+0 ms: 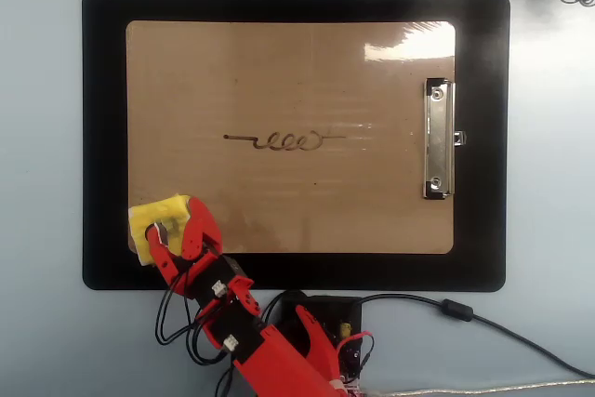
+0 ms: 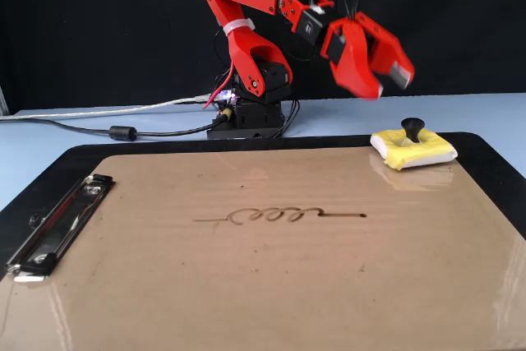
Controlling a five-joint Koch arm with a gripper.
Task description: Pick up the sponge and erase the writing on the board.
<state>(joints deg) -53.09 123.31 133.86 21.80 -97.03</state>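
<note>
Small square yellow sponge with black knob [image 2: 412, 147] sits on the far right corner of the glossy tan clipboard board [image 2: 263, 285] (fixed view), untouched. Dark looped pen scribble [image 2: 279, 217] mid-board, well apart. Red tool [image 2: 380, 86] hangs above the sponge, jaws spread, empty. Black mat [image 1: 107, 137] on pale counter [image 1: 42, 174].

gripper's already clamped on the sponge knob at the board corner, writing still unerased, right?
Not clamped. In the fixed view the gripper hangs open above the sponge, clear of its knob. The rest holds: the sponge sits at the board corner and the writing is unerased.
</note>
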